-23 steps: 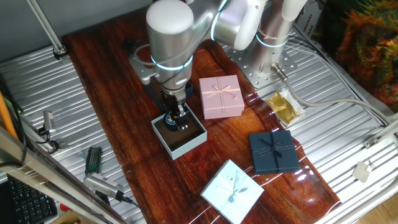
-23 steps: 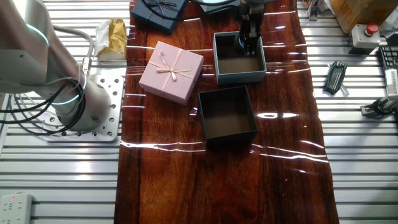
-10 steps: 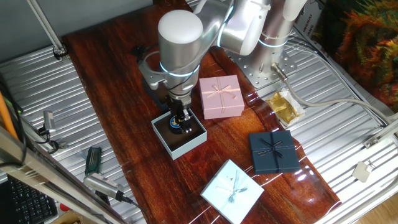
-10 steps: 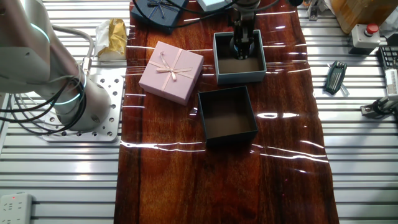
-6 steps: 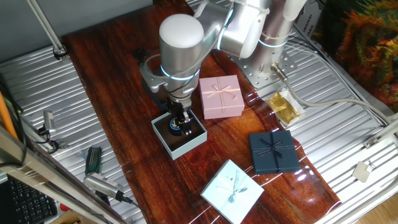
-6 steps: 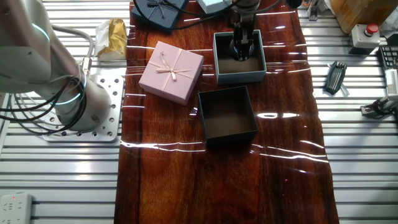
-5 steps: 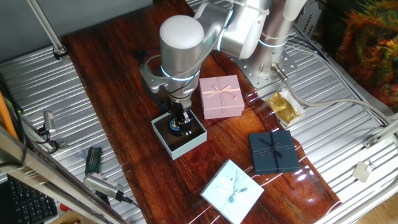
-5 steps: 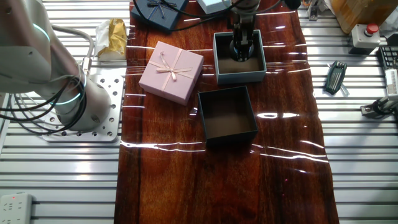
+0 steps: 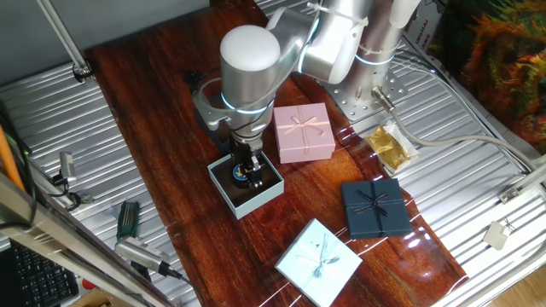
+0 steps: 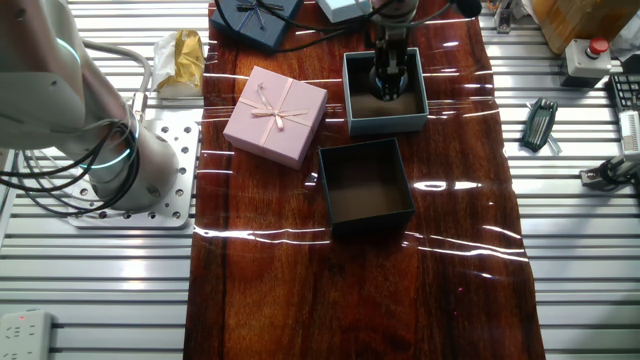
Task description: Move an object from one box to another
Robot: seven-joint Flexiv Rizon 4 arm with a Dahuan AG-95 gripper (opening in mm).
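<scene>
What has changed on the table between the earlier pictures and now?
The pincer shifted slightly inside the pale blue open box, away from its corner toward the middle, with the small blue-rimmed disc at its tips. Whether it grips the disc is unclear. The dark navy open box and the pink gift box stayed put.

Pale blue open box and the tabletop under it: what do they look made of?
The pale blue box looks like matte paperboard: thin straight walls, no shine, a dark brown lining, though stiff plastic can't be ruled out. The tabletop looks like dark wood under a glossy varnish: reddish grain streaks and bright white glare lines show in both views.
</scene>
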